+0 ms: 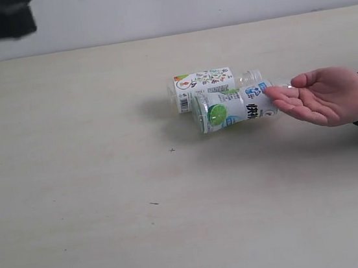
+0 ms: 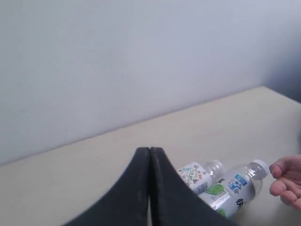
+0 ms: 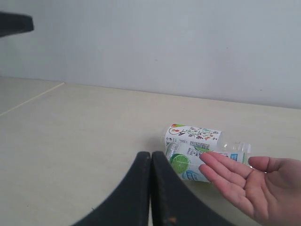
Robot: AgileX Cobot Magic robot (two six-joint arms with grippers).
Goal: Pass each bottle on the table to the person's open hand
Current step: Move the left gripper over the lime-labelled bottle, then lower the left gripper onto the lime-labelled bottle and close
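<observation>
Beside the hand (image 1: 324, 95), lime bottle (image 1: 228, 109), colourful bottle (image 1: 205, 82)

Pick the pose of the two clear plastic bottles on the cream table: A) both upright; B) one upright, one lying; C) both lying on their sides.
C: the colourful-print clear plastic bottle and the lime-label clear plastic bottle both lie sideways, next to each other, on the cream-beige table.
</observation>
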